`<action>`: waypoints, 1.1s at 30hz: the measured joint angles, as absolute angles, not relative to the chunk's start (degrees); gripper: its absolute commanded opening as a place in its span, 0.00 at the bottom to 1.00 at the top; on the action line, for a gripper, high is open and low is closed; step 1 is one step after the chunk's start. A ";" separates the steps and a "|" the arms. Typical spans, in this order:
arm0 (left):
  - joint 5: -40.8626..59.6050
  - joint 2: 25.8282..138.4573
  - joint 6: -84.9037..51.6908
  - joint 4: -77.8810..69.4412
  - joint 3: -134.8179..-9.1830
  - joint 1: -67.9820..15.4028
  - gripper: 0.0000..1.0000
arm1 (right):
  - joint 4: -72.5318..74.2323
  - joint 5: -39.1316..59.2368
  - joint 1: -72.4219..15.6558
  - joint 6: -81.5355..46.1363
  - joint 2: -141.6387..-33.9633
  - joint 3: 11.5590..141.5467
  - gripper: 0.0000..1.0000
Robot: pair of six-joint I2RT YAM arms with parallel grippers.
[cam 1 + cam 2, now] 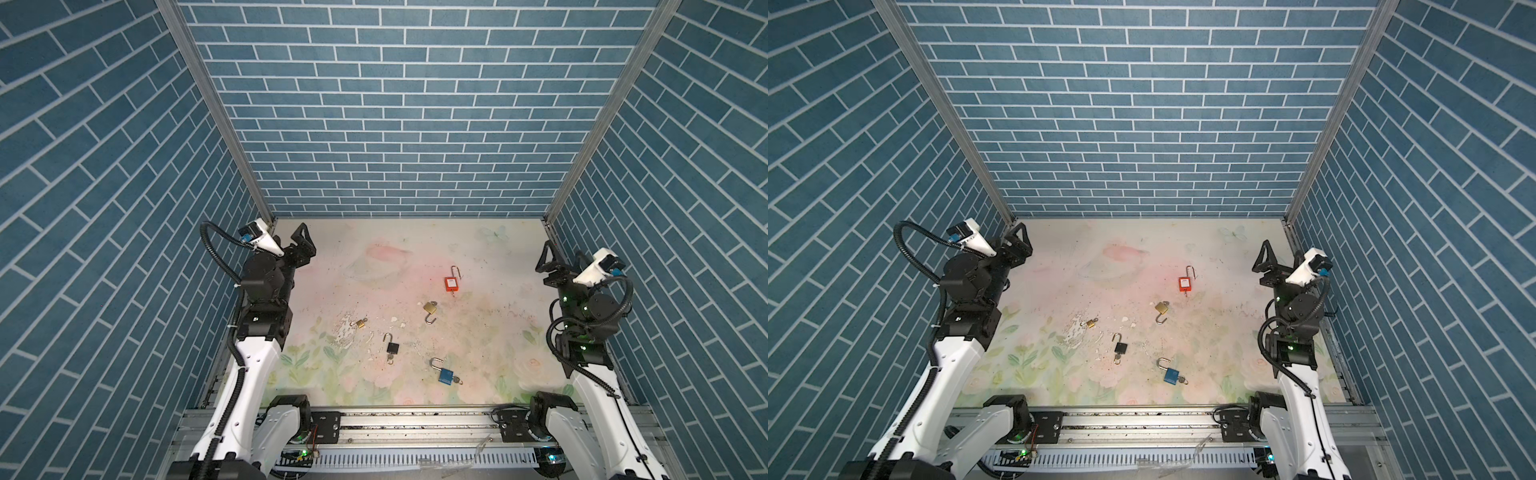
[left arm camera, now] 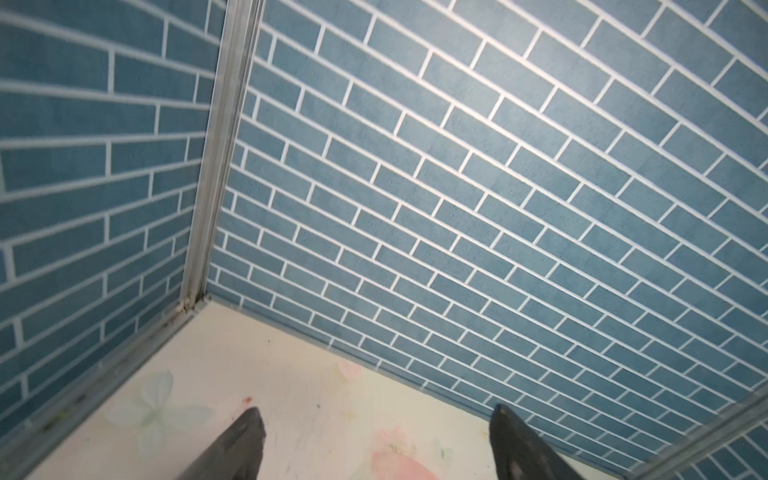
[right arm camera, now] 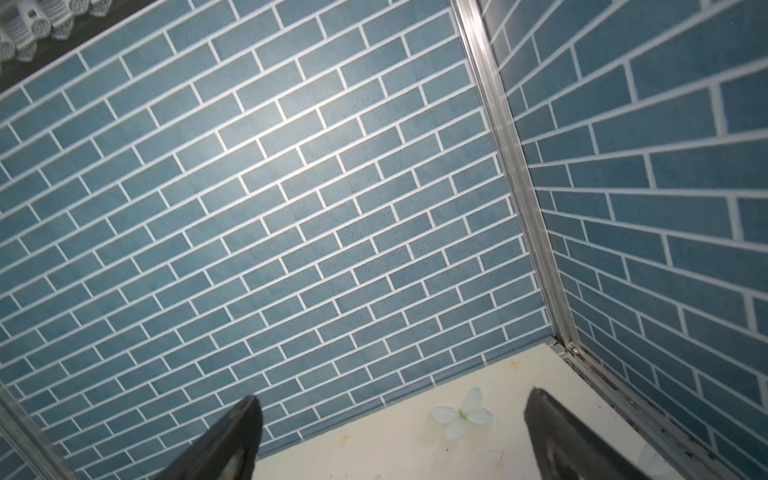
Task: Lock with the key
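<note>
Desk (image 1: 498, 332): red lock (image 1: 451, 284) far; brass lock (image 1: 430, 308), small brass lock (image 1: 361, 323); black lock (image 1: 393, 348), blue lock (image 1: 445, 376) near. Left hand (image 2: 376, 417), right hand (image 3: 392, 401): wide open, empty.

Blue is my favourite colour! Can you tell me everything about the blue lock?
The blue lock lies flat on the flowery mat, near its front edge. Its blocky body looks like blue plastic or paint. The silvery metal shackle looks swung open. A key sticks out of the opposite end. Only the mat touches it.
</note>
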State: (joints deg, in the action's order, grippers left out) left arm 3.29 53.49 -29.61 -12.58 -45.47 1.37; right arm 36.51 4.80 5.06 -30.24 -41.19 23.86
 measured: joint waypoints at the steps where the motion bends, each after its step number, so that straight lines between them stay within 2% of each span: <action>1: 4.56 54.19 -30.44 -12.67 -45.58 1.78 0.86 | 37.58 5.10 5.30 -31.24 -40.84 21.85 0.99; 5: 6.20 56.51 -31.55 -9.93 -47.16 1.04 0.86 | 37.78 7.35 5.50 -32.75 -42.41 19.92 0.99; 9: 4.05 58.37 -30.76 -3.53 -51.83 -1.61 0.86 | 35.44 13.85 5.54 -31.64 -47.92 26.00 0.99; 16: -7.01 65.01 -28.75 11.88 -63.72 -14.72 0.86 | 34.52 22.44 2.70 -30.30 -55.31 28.73 0.97; 23: -12.12 70.30 -29.43 22.72 -65.34 -26.48 0.86 | 30.11 23.59 -8.45 -23.90 -58.41 30.55 0.97; 33: -16.47 76.27 -43.42 33.91 -62.28 -39.00 0.86 | 25.15 22.46 -28.86 -10.55 -66.06 33.63 0.94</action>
State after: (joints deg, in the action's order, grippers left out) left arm -16.47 76.27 -43.42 33.91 -62.28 -39.00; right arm 25.15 22.46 -28.86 -10.55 -66.06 33.63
